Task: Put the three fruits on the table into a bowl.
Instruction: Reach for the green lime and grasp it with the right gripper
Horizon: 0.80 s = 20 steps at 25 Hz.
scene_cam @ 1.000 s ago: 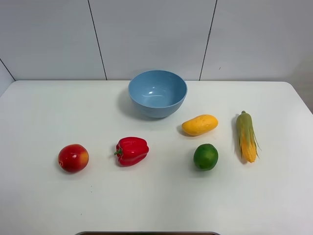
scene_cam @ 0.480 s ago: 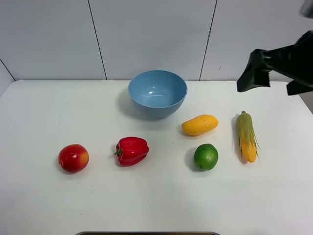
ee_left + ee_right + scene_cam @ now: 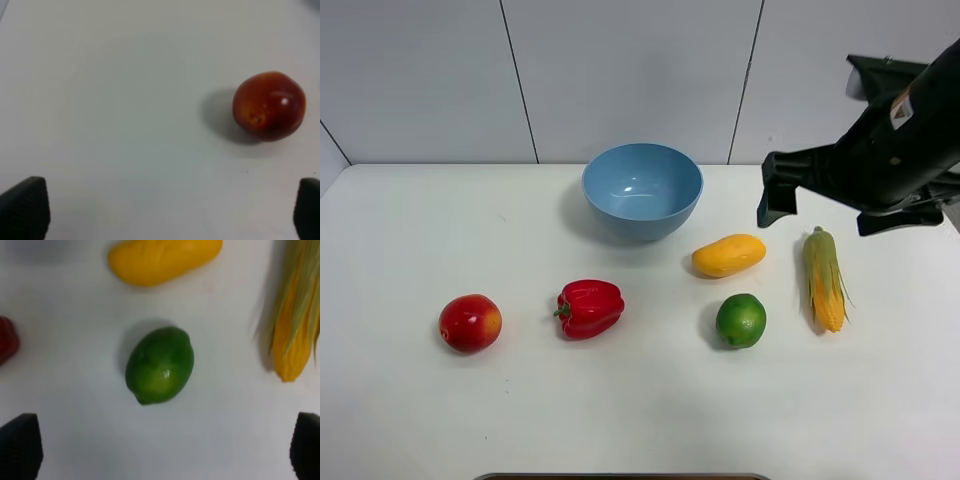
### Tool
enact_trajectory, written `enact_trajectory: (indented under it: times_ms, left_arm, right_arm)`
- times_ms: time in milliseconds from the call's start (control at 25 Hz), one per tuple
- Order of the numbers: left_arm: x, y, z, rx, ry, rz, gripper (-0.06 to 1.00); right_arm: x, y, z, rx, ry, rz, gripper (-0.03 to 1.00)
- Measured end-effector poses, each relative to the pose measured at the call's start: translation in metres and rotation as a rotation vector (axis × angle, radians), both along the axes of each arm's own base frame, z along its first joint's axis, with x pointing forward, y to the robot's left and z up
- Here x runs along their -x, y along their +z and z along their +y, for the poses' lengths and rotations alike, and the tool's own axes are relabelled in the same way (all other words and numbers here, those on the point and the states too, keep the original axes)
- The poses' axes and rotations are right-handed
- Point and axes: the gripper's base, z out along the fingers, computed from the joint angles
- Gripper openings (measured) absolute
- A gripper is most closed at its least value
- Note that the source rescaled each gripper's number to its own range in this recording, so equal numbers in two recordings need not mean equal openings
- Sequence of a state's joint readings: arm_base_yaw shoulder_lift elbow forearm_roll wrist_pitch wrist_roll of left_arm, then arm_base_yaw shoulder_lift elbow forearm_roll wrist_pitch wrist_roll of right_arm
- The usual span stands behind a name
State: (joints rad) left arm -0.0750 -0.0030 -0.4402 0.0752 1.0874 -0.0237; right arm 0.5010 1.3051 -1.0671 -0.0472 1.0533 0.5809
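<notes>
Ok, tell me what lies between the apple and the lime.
The red bell pepper lies between the apple and the lime, shown in the exterior high view.

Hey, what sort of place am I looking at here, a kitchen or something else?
Probably a robotics lab bench, not a kitchen: a plain white table against a panelled wall, with a black robot arm over it.

exterior high: looking down from robot side, far, taking whole table (image 3: 410,420) | left wrist: pointing down close over apple (image 3: 269,106) | right wrist: pointing down close over lime (image 3: 160,365) | exterior sharing both fruits
</notes>
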Motion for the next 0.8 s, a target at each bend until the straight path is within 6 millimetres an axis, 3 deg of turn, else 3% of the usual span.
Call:
enact_trajectory:
  times_ms: [320, 800]
  left_arm:
    - [0.000, 0.000, 0.000, -0.001, -0.001, 0.000, 1.00]
    - [0.000, 0.000, 0.000, 0.000, 0.000, 0.000, 1.00]
  right_arm:
    - [0.003, -0.059, -0.001, 0.014, -0.059, 0.064, 1.00]
    - [-0.026, -0.114, 0.019, -0.018, -0.126, 0.120, 1.00]
